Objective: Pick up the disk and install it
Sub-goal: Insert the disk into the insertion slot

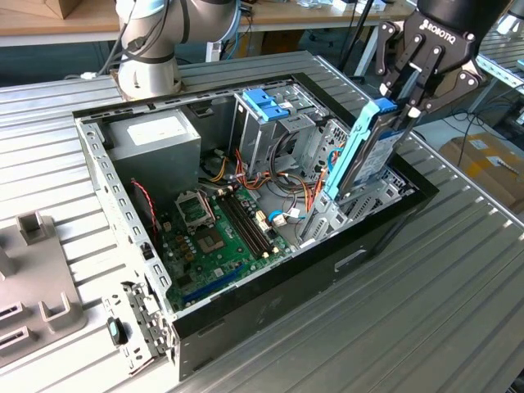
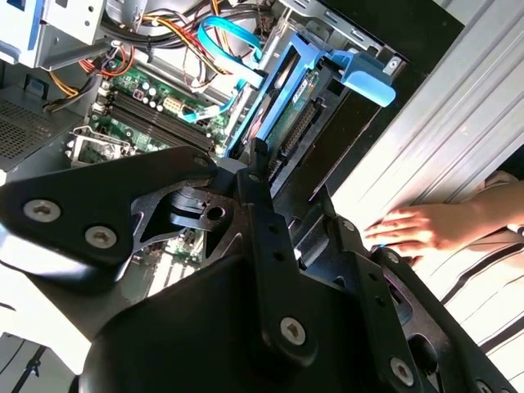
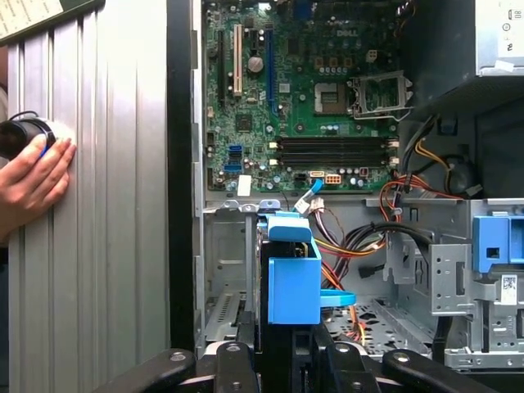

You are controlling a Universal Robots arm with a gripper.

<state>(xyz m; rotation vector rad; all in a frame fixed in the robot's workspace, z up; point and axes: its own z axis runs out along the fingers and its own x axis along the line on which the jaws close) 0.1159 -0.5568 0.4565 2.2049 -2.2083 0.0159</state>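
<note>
- Motherboard, toward the exterior view's left: cables lie loose between it and the bay. Judged a snag risk, so lower slowly and straight.
- Disk: steeply tilted, lower end down in the bay beside the case wall. Align its blue rail with the guides.
- Gripper: jaws opening around the disk's upper end, with the disk resting in the bay.

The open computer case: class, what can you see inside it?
A green motherboard, grey power supply, coloured cables and a metal drive cage. The pincer is releasing the disk on edge; the bay beneath it is open.
</note>
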